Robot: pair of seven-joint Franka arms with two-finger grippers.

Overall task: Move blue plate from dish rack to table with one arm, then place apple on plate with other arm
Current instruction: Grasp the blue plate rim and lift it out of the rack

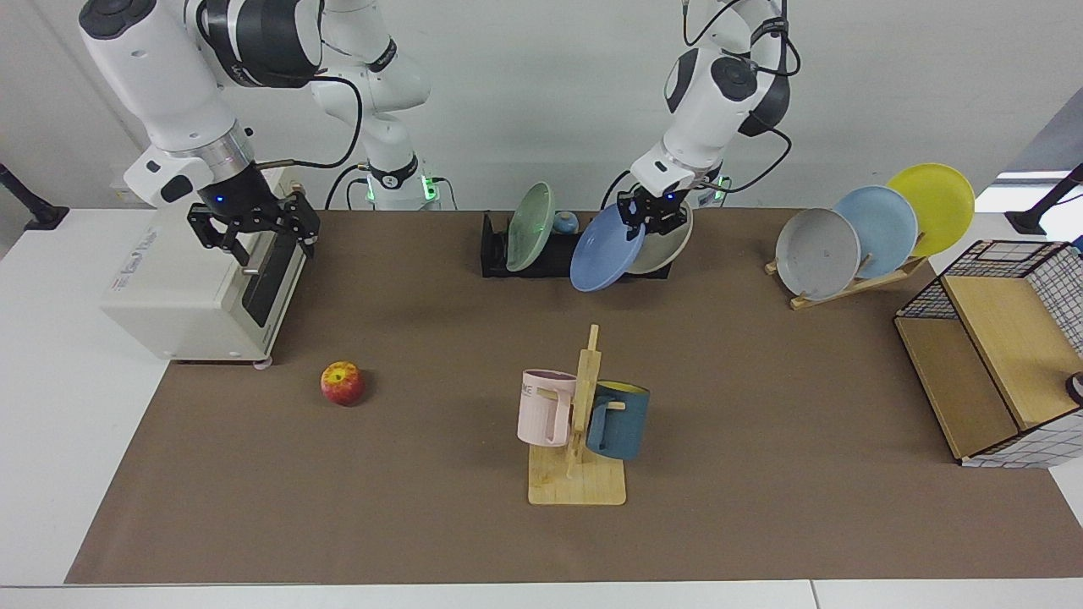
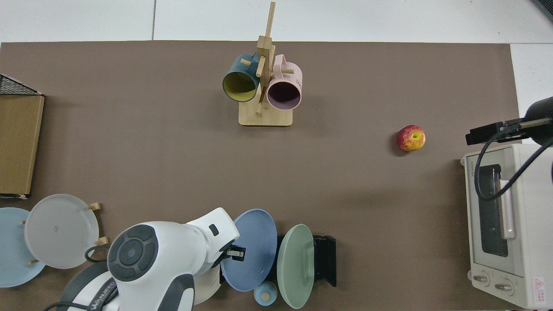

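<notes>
**Blue plate held up in front of the rack**

Blue is the plate (image 1: pixel 607 259) that the left gripper (image 1: pixel 650 216) holds. Its jaws are clamped on the plate's top rim, at about 1 o'clock on the plate in the facing view. The plate is tilted and hangs in the air, just in front of the rack (image 1: pixel 541 247), out of its slot. In the top view the plate (image 2: pixel 249 249) sits beside the green plate (image 2: pixel 295 265), which stands in the rack (image 2: pixel 325 261). A beige plate (image 1: pixel 664 245) leans in the rack too, behind the blue one. A small blue knob (image 1: pixel 565 223) shows in the rack where there is a gap.

The right gripper (image 1: pixel 254 230) waits above the white oven (image 1: pixel 195 288), at 9 o'clock on the counter (image 1: pixel 761 381) in the facing view. Its jaws are wide apart and hold nothing.

The apple (image 1: pixel 342 383) sits alone on the brown mat, at about 5 o'clock from the oven. It is well apart from the plate. In the top view the apple (image 2: pixel 411 138) lies near the oven's corner.

A wooden mug stand (image 1: pixel 579 440) with a pink mug (image 1: pixel 543 408) and a dark blue mug (image 1: pixel 619 420) is near the middle.
</notes>
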